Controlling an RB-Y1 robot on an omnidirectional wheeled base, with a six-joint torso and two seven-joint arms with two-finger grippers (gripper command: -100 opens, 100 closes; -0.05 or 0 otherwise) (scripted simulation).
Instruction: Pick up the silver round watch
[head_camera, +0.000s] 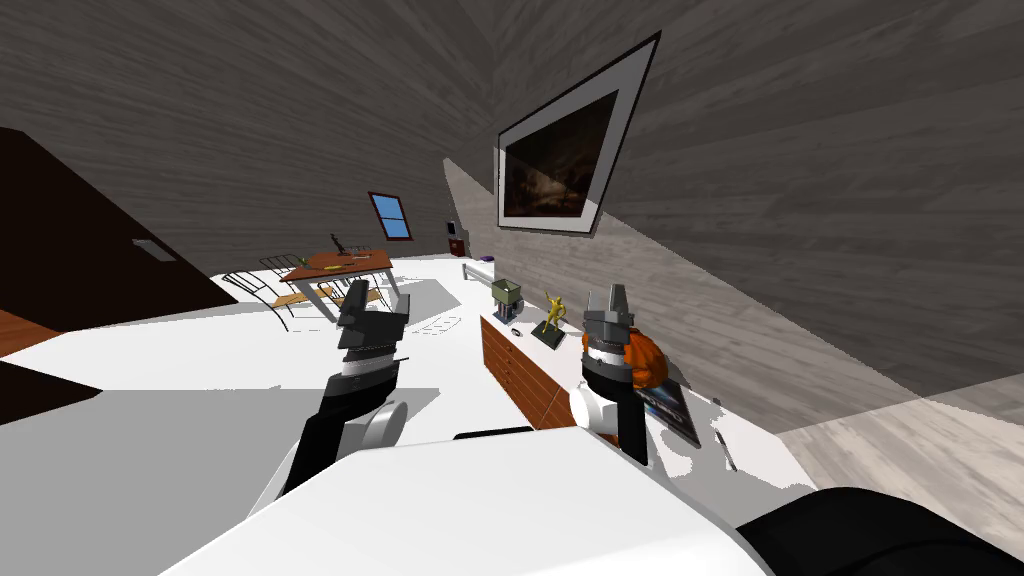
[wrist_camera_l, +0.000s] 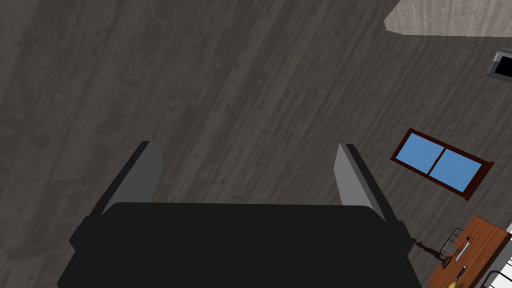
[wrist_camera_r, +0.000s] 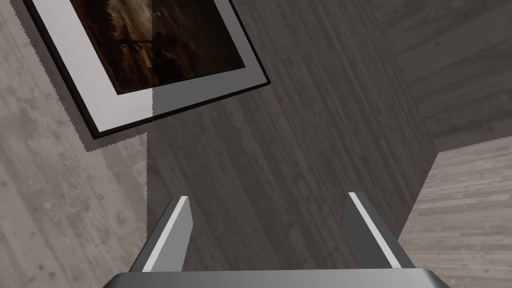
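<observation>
While both arms point upward, left jaws released, right jaws released near the sideboard.

The right pincer's wrist partly hides an orange object behind it.

Walls: dark grey planks. Floor: white. Framed picture hung on wall. Brown drawer unit below the picture. Blue window, brown table and wire chairs to the picture's left.
</observation>
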